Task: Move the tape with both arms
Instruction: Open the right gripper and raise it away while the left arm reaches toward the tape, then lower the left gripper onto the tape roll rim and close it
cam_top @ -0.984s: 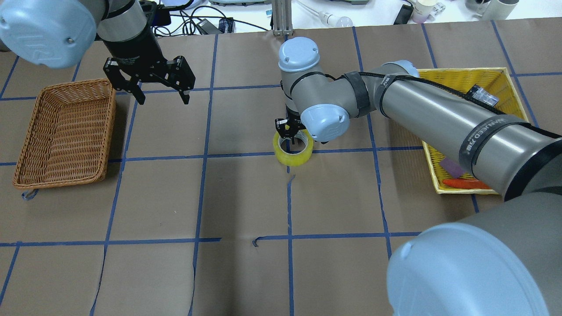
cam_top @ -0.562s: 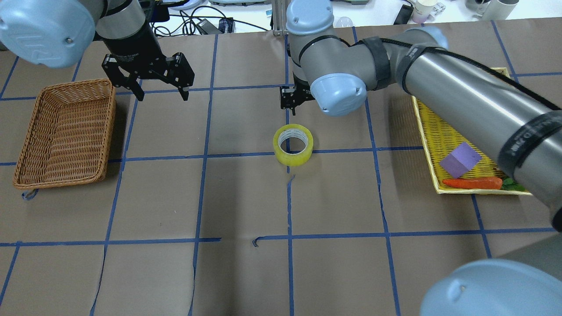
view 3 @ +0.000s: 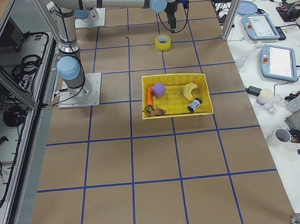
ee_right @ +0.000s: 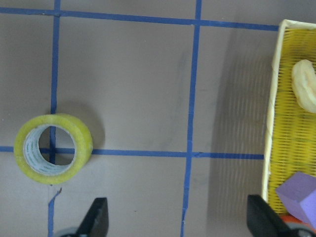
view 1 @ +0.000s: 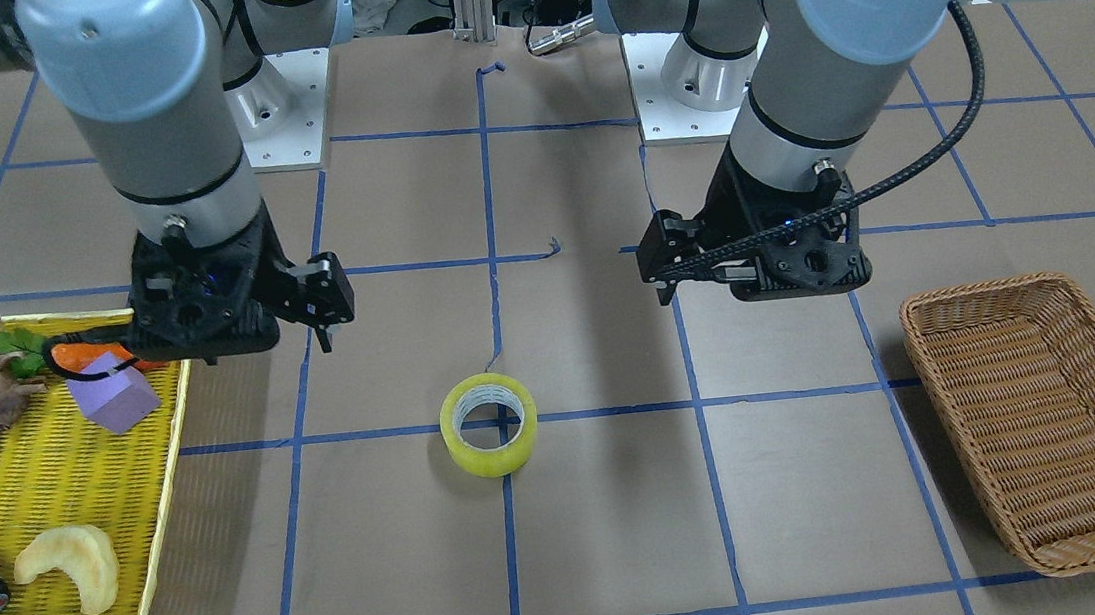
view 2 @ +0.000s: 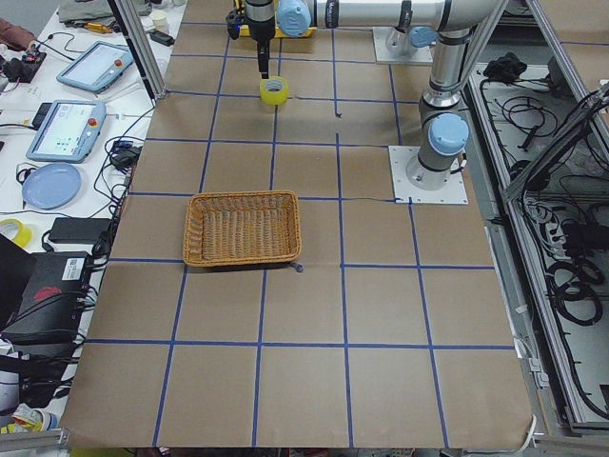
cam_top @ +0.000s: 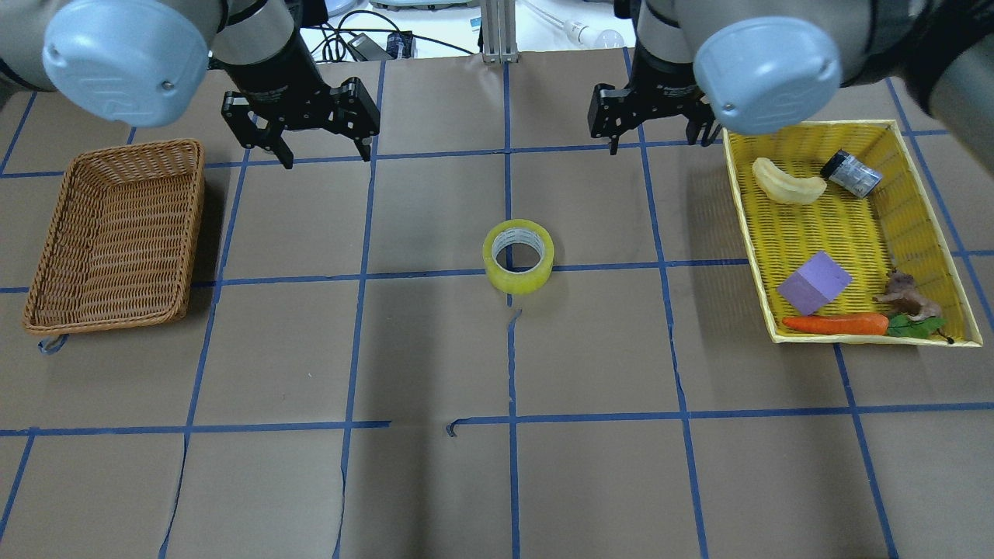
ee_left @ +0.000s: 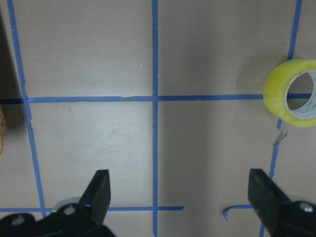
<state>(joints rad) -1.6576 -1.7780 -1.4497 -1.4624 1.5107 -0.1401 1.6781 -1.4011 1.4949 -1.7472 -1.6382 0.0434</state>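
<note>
While both arms hang over the upper part of the overhead view, I see the tape [cam_top: 518, 280] lying flat on the surface [cam_top: 435, 349] at the centre of that frame. Its hole faces up and it sits over a crossing of the blue grid lines [cam_top: 357, 275]. Neither arm touches it.

My left claw [cam_top: 327, 157] is in the upper left of the overhead view, just beyond the far right corner of the wicker basket [cam_top: 46, 233]. Its fingers are spread wide. From the left wrist camera both fingertips sit at the bottom corners with only bare surface between them, and the tape shows at the right edge.

My right claw [cam_top: 660, 144] is at upper right of centre, beside the far left corner of the yellow tray [cam_top: 744, 225], and it is also spread wide. Its wrist camera has the tape at lower left and the tray's edge along the right.

Inside the tray I can pick out a purple block [cam_top: 814, 283], a carrot [cam_top: 835, 324] and a grey cylinder [cam_top: 851, 173].
</note>
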